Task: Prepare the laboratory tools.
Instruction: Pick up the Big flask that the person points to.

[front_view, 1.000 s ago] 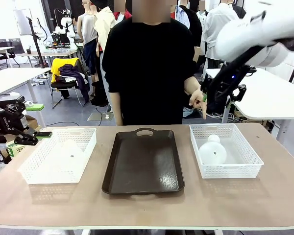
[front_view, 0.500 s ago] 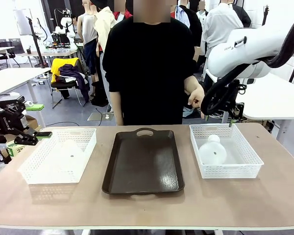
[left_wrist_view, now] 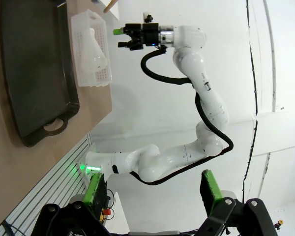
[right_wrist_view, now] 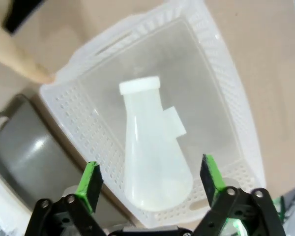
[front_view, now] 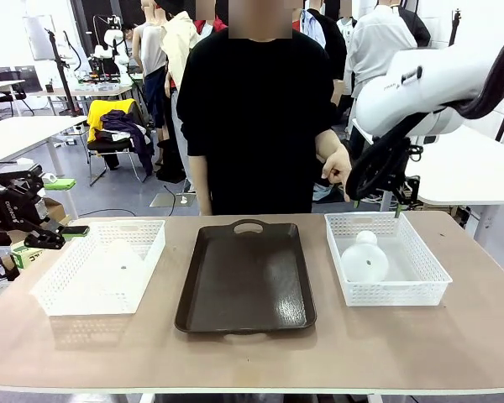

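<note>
**Right arm's coming down toward its flask, grab not made yet**

Front view: your right gripper is coming down with jaws wide apart and nothing in them, above the far rim of the right basket. The flask lies on its side below it, a bit nearer the robot. The person's hand is just beside the gripper, so mind that. Your left gripper sits off the table edge, also released, with the second flask in the left basket just beside it. Neither flask is on the tray, so I'd call this the reach for the first pick.

Left wrist view: its own pads are spread with nothing between them, and the right arm is far ahead over its basket.

Right wrist view: the flask sits straight ahead between the fingers, base nearest, neck pointing away. Next you'd need to drop straight down inside the basket walls. I'd close higher up the cone, since the base looks too wide for a sure hold.
</note>
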`<action>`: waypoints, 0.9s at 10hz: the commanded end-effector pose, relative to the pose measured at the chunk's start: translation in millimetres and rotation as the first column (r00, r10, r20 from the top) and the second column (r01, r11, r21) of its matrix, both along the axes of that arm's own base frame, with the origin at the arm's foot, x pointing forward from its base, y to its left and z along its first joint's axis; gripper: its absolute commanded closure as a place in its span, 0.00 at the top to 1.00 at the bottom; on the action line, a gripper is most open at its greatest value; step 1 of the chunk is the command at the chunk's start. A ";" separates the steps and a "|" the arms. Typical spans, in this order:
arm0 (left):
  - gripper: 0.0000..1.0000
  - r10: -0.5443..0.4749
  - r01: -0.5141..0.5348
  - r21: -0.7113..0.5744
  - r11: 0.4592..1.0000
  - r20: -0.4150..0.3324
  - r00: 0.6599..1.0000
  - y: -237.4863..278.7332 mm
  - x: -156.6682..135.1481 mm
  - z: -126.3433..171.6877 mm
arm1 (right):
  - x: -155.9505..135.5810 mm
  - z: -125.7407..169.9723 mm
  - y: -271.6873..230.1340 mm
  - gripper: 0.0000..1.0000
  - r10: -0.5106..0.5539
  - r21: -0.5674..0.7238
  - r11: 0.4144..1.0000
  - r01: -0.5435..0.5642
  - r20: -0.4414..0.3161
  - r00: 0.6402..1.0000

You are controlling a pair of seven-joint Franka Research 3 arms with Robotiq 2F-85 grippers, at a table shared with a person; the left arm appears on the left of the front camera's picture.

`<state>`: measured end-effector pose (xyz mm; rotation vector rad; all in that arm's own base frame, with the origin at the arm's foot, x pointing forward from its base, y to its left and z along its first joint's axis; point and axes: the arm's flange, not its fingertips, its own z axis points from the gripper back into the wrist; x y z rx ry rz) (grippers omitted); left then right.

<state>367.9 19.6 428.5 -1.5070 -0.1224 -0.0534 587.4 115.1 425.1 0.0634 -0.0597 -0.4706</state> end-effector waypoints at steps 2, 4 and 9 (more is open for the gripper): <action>1.00 0.004 -0.004 0.001 1.000 0.007 1.000 0.2 -0.3 2.1 | 12.0 -49.0 12.2 1.00 -0.073 -0.029 0.997 0.075 0.062 0.995; 1.00 0.004 -0.004 0.001 1.000 0.007 1.000 0.2 -0.3 2.1 | 17.5 -66.0 11.8 1.00 -0.101 -0.035 0.994 0.105 0.116 0.988; 1.00 0.004 -0.004 0.001 1.000 0.007 1.000 0.2 -0.3 2.1 | 27.5 -95.3 18.5 1.00 -0.106 -0.089 0.989 0.115 0.098 0.989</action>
